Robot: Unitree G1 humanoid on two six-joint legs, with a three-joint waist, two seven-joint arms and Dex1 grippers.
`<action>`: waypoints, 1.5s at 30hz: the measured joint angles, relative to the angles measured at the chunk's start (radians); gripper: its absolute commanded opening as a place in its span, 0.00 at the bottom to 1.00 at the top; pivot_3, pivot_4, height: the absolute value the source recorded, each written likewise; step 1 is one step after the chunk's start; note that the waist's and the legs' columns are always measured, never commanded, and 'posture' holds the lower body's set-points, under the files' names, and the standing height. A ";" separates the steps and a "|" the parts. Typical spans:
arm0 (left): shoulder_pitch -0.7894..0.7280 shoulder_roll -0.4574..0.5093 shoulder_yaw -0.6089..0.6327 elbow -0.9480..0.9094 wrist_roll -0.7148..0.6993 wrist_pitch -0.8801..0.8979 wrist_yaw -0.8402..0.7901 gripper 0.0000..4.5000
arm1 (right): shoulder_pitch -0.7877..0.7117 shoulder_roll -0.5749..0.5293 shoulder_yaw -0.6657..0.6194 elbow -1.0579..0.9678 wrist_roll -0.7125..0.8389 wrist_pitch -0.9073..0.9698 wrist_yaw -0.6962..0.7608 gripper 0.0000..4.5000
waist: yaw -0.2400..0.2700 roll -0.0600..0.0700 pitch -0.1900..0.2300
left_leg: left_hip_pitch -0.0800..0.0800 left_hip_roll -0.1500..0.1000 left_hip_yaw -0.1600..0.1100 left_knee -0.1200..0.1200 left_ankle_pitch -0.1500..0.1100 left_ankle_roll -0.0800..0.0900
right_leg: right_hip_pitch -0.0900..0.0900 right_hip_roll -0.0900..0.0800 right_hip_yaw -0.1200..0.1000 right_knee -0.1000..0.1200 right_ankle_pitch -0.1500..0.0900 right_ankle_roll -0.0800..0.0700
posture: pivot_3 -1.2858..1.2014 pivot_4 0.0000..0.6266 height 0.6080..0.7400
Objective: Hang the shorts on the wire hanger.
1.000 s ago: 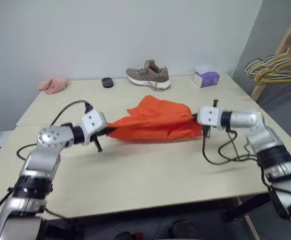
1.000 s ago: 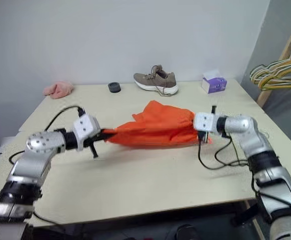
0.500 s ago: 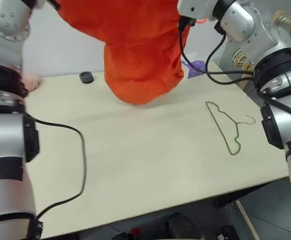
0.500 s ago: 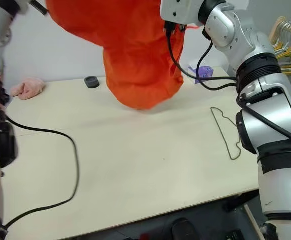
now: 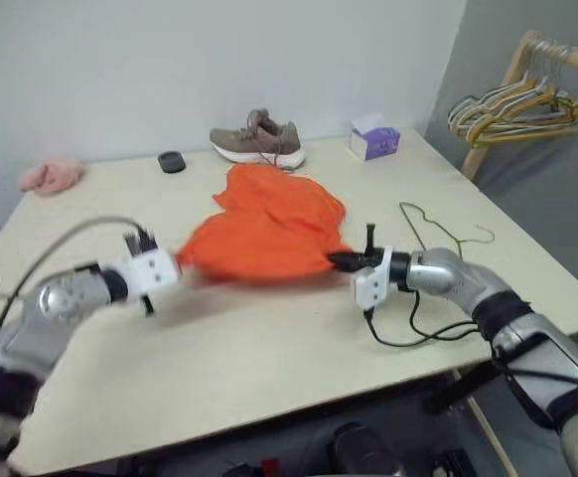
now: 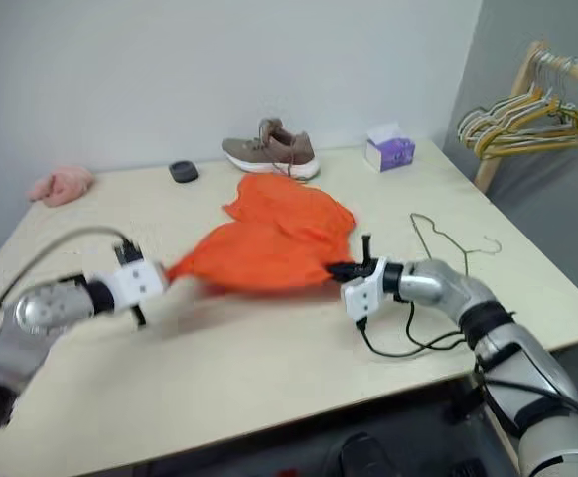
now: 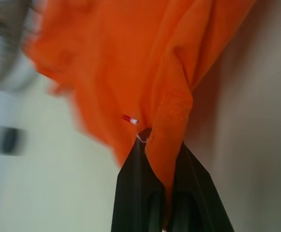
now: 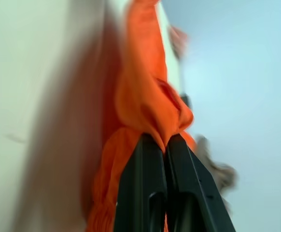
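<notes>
The bright orange shorts (image 5: 264, 231) hang just above the table, stretched between my two grippers. My left gripper (image 5: 178, 266) is shut on their left edge; in the left wrist view the fabric (image 7: 145, 87) is pinched between the black fingers (image 7: 133, 193). My right gripper (image 5: 337, 261) is shut on the right edge, and the right wrist view shows cloth (image 8: 145, 101) clamped between its fingers (image 8: 145, 188). The thin olive wire hanger (image 5: 436, 237) lies flat on the table just right of the shorts, beyond my right gripper.
A brown shoe (image 5: 257, 142), a small black disc (image 5: 172, 161), a purple tissue box (image 5: 374, 137) and a pink cloth (image 5: 51, 173) sit along the table's far edge. A wooden rack with bunched hangers (image 5: 512, 104) stands at the right. Cables trail from both wrists.
Half a second ago the shorts hung high in the air from both raised grippers. Now both arms are down and the shorts hang just above the table, still gripped at each end. The camera has shifted.
</notes>
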 measured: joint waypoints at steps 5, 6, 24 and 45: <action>0.299 0.108 0.151 -0.275 -0.168 0.282 -0.177 0.00 | 0.195 -0.118 0.029 -0.357 0.215 0.260 0.317 0.01 | 0.063 0.002 0.003 | 0.027 0.001 -0.005 -0.002 0.000 -0.001 | 0.024 0.002 -0.007 -0.006 -0.010 -0.014 | 0.44 0.00 1.00; 0.333 0.116 0.162 -0.308 -0.185 0.310 -0.209 0.00 | 0.210 -0.138 0.030 -0.403 0.245 0.317 0.369 0.01 | 0.075 0.003 0.005 | 0.032 0.001 -0.005 -0.003 -0.001 -0.001 | 0.030 0.002 -0.007 -0.007 -0.012 -0.021 | 0.44 0.00 1.00; 0.452 0.096 0.168 -0.461 -0.178 0.380 -0.433 0.00 | 0.403 -0.286 -0.077 -0.782 0.355 0.795 0.681 0.01 | 0.125 0.005 0.004 | 0.034 0.006 -0.007 -0.012 -0.007 -0.007 | 0.037 0.004 -0.017 -0.028 -0.009 -0.019 | 0.44 0.00 1.00; 0.434 0.062 0.326 -0.569 -0.332 0.557 -0.495 0.54 | 0.442 -0.290 -0.160 -0.970 0.528 1.146 0.783 0.71 | 0.132 0.005 0.004 | 0.035 0.008 -0.012 -0.017 -0.008 -0.008 | 0.038 0.005 -0.023 -0.029 -0.014 -0.022 | 0.44 0.00 1.00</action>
